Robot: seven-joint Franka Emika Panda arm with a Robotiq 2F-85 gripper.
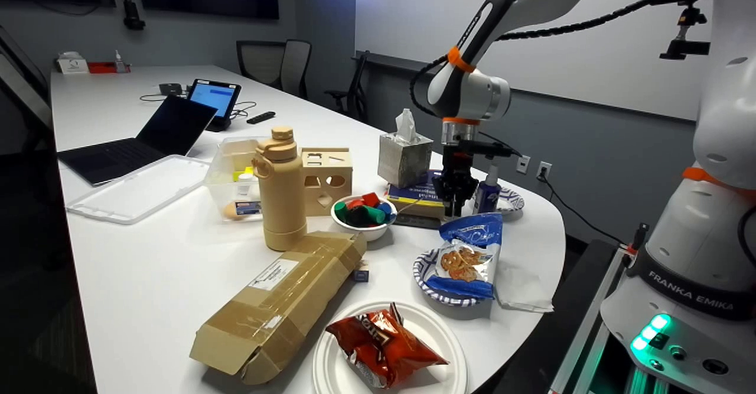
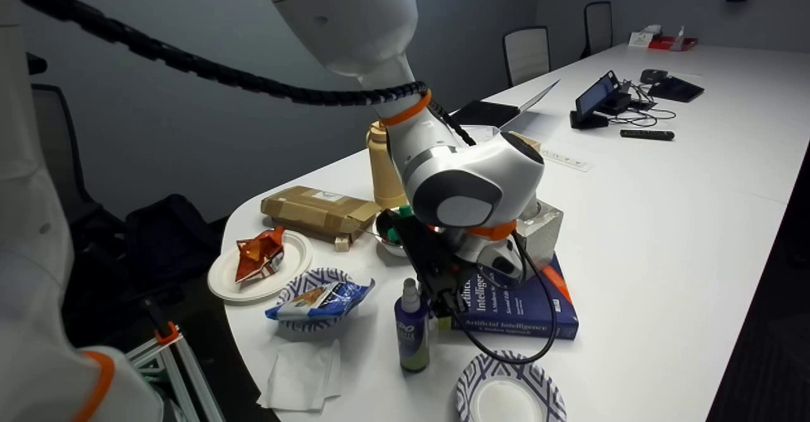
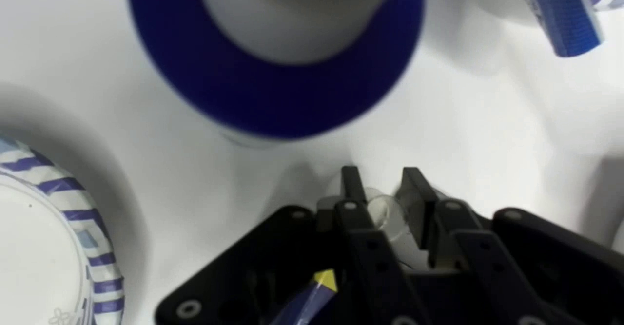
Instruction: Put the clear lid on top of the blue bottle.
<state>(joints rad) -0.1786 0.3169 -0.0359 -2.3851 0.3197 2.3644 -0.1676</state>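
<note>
The blue bottle (image 1: pixel 488 196) stands upright on the table in both exterior views, with its pale narrow spray top bare (image 2: pixel 412 336). In the wrist view the blue bottle (image 3: pixel 287 103) looms large and blurred at the top. The clear lid (image 3: pixel 390 218) is between my gripper's fingers (image 3: pixel 380 171) in the wrist view, its round rim towards the camera. The fingers are close together, about a lid's width apart, and seem shut on it. In an exterior view the gripper (image 1: pixel 452 212) points down beside the bottle, low over the table. Whether the lid touches the table is hard to tell.
A patterned paper plate (image 3: pixel 100 266) lies beside the bottle. A thick blue book (image 2: pixel 506 326) with a tissue box (image 1: pixel 401 160) on it is close to the gripper. A blue snack packet (image 1: pixel 481 231) rests on a patterned bowl. A white bowl (image 1: pixel 378 233) holds coloured blocks.
</note>
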